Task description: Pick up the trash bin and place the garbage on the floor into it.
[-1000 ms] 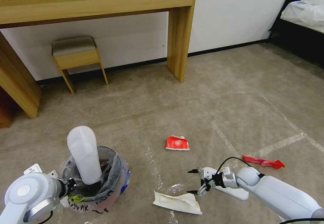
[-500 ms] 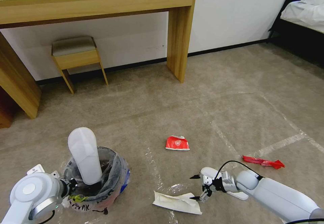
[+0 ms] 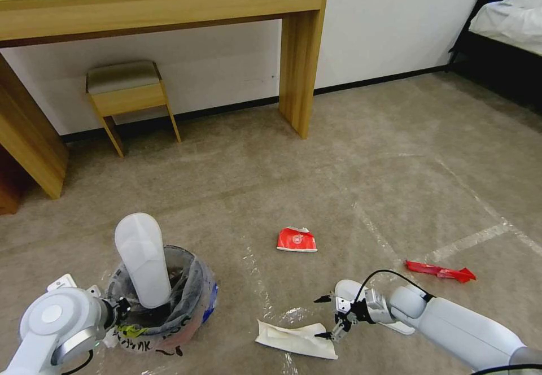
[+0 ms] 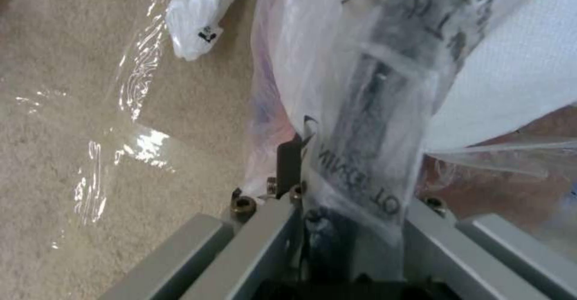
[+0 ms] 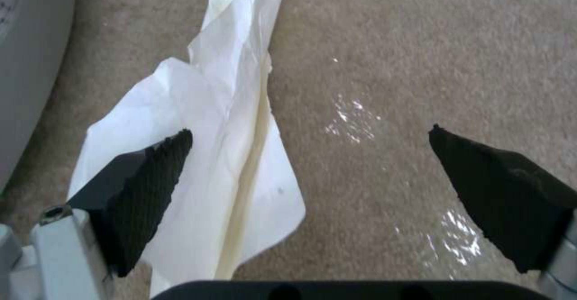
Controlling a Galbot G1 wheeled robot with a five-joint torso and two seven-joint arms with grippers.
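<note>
Trash bin (image 3: 164, 301) sits low on the robot's left, on the beige carpet floor (image 3: 339, 160), lined with a clear crinkled bag; one white slipper sole (image 3: 142, 259) stands upright in it, its upper half rising above the rim; the left gripper (image 3: 119, 309) is clamped on the bin's near rim and bag, seen up close in the left wrist view as plastic pinched between its fingers (image 4: 290, 165); the right gripper (image 3: 326, 317) is spread wide and holds nothing, poised low over the near end of the crumpled beige paper (image 3: 296, 338), one fingertip (image 5: 150, 174) over the sheet; behind that arm lies a second white sole (image 3: 389, 323); a squashed red carton (image 3: 297, 240) and a red wrapper (image 3: 441, 271) lie farther off on the carpet.
</note>
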